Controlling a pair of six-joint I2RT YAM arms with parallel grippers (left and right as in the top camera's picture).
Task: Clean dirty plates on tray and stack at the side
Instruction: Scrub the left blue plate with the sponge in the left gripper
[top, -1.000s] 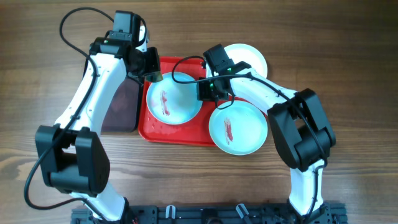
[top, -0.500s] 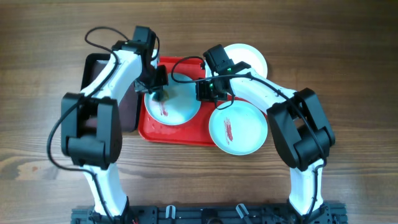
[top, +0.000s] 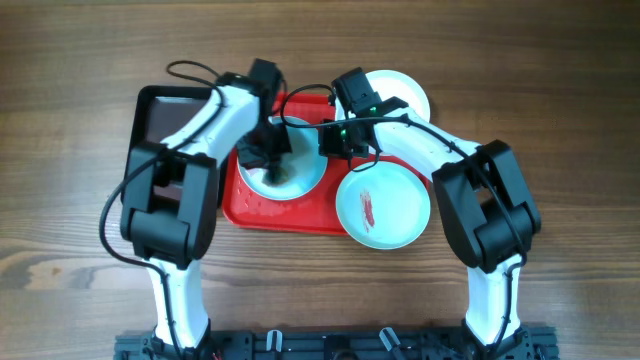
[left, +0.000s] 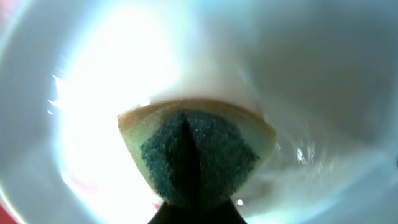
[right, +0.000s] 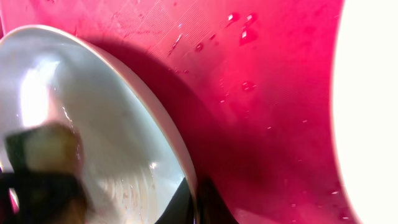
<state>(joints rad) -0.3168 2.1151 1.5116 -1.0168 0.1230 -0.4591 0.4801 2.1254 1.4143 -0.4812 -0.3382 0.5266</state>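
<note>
The left hand (top: 268, 158) is closed tight on a sponge (left: 196, 152), green scouring face toward the wrist camera and yellow foam edge pressed into the bowl of the mint plate (top: 305, 172). Gripping it by its back lets the arm push the foam down and drag it across the glaze. The left wrist view shows wet streaks and a faint pink trace beside the foam, so I judge the wiping is underway, not finished.

The right hand (top: 328, 148) is also closed. In its own view the plate's rim runs down between its fingertips, so it appears to pinch the right edge, probably to stop the plate sliding under the scrubbing.

That plate sits in the left half of the red tray (top: 262, 212), whose floor is beaded with water. A second mint plate (top: 385, 205), with its red smear unwiped, overlaps the tray's near right corner. A white plate (top: 405, 95) lies by the far right corner, looking clean, though whether it rests on the tray or the surface (top: 560, 80) is hidden. A black tray (top: 160, 115) lies just left of the red one.

The left arm folds sharply, its forearm crossing the black tray's corner and its wrist pitched down. The right arm arcs in from the right, its forearm passing between the white plate and the second mint plate.
</note>
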